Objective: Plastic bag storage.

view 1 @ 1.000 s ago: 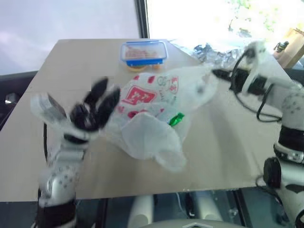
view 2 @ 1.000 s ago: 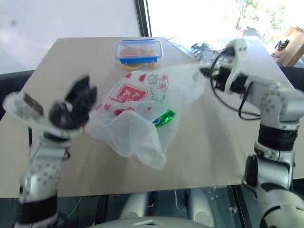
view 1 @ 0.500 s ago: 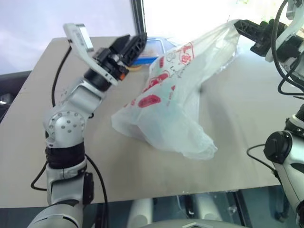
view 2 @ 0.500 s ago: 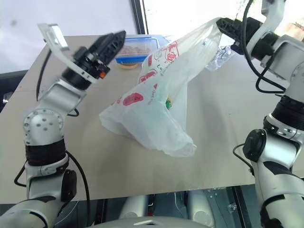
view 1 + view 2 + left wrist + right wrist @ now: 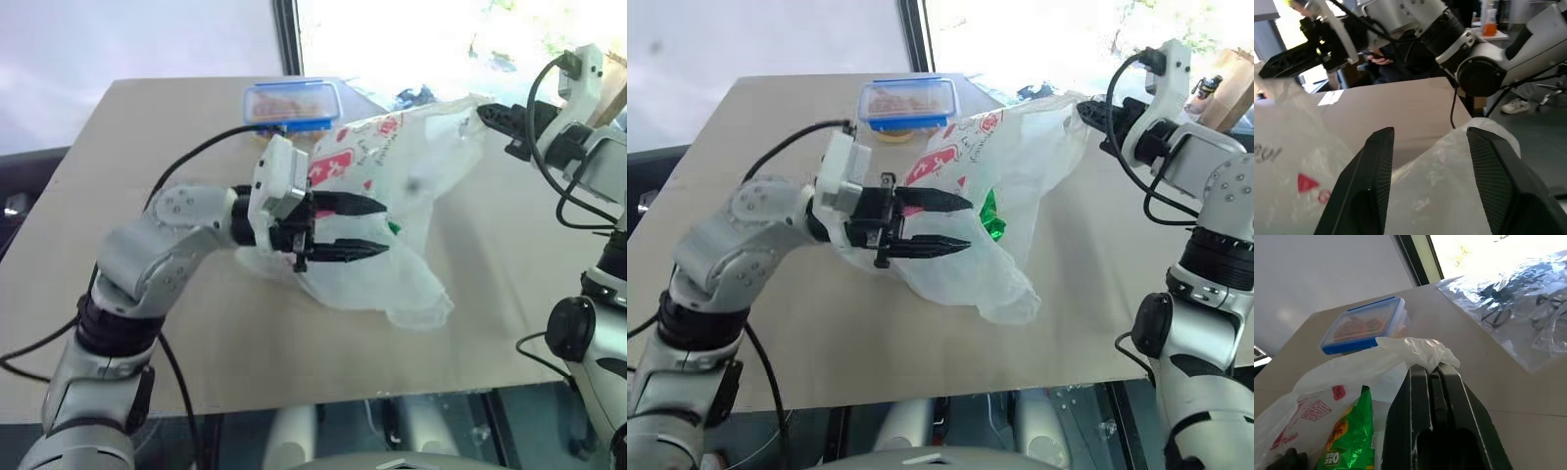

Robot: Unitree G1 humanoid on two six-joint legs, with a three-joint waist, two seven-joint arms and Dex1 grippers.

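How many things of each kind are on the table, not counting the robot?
White plastic bag with red marks, pinched at one end by the shut right gripper: 1
Green snack packet inside that bag: 1
Blue-lidded food box: 1
Clear silvery bag with dark bits: 1
Total: 4

- Plastic bag (image 5: 1004, 186), translucent white w/ red print, is seen stretched across the tabletop (image 5: 774, 333), its lower end resting there.
- One top corner of bag is pinched by right gripper (image 5: 1087, 110), jaws closed on it, raised above tabletop.
- Left gripper (image 5: 955, 223) is held level against bag's side, jaws parted, black fingers (image 5: 931, 203) laid over the plastic.
- Green packet (image 5: 991, 215) is visible through the bag.
- Blue-lidded container (image 5: 908, 101) is seen at far edge, behind bag.
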